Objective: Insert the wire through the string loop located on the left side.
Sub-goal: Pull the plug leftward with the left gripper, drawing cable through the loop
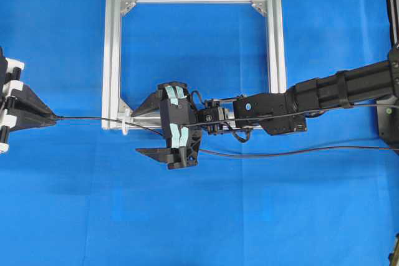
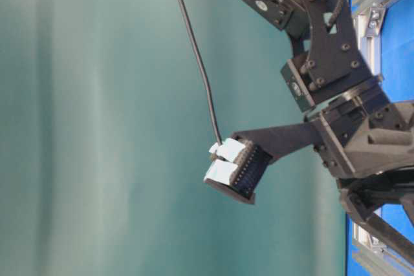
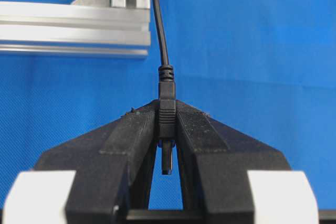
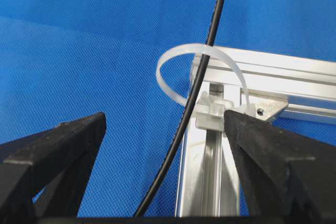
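The wire is thin and black and runs across the blue table. My left gripper at the far left is shut on its plug. In the left wrist view the plug body is pinched between the fingers, its tip pointing back into the gripper. The whitish string loop sits at the frame's lower left corner. In the right wrist view the wire passes through this loop. My right gripper is open just right of the loop; the wire lies between its fingers untouched.
The square silver aluminium frame lies flat on the blue cloth, with triangular brackets in its corners. The wire trails off to the right edge under the right arm. Open cloth lies in front of the frame.
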`<state>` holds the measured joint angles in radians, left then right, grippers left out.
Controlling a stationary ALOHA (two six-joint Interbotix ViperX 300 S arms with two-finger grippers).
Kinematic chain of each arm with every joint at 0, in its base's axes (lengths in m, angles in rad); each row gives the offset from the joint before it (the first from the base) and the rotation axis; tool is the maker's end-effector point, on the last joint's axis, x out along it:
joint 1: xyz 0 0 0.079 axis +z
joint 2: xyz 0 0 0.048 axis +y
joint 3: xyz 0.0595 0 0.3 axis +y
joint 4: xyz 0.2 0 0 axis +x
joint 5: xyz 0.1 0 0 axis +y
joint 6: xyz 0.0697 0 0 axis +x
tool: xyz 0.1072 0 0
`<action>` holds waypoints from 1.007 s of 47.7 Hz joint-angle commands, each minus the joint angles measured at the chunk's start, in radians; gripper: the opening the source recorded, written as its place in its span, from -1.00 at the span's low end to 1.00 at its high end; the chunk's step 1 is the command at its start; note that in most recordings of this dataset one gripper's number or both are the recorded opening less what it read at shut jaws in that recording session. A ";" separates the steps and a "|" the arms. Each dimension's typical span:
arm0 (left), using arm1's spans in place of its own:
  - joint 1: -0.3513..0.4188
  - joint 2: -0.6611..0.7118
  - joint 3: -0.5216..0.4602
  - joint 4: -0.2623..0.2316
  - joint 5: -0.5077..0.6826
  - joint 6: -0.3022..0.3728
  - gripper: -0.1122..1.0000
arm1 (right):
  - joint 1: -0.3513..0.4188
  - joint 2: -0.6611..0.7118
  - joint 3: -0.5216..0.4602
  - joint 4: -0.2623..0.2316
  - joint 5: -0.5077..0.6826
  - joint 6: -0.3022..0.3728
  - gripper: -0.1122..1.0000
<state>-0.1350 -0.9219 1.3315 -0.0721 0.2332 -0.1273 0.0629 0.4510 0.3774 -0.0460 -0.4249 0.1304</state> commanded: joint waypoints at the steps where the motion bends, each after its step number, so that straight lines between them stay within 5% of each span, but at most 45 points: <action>1: -0.002 0.028 -0.011 0.000 -0.020 -0.002 -0.67 | 0.003 -0.044 -0.015 0.000 -0.005 0.000 0.91; 22: -0.002 0.086 -0.008 0.003 -0.049 0.000 -0.62 | 0.003 -0.044 -0.018 -0.002 -0.005 0.000 0.91; 34: -0.002 0.084 -0.008 0.003 -0.048 -0.002 0.55 | 0.003 -0.046 -0.021 -0.002 -0.005 0.000 0.91; 48: -0.002 0.067 -0.011 0.002 -0.046 0.000 0.42 | 0.002 -0.074 -0.018 0.002 0.008 0.000 0.91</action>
<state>-0.1350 -0.8483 1.3346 -0.0721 0.1917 -0.1289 0.0644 0.4449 0.3758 -0.0460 -0.4203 0.1304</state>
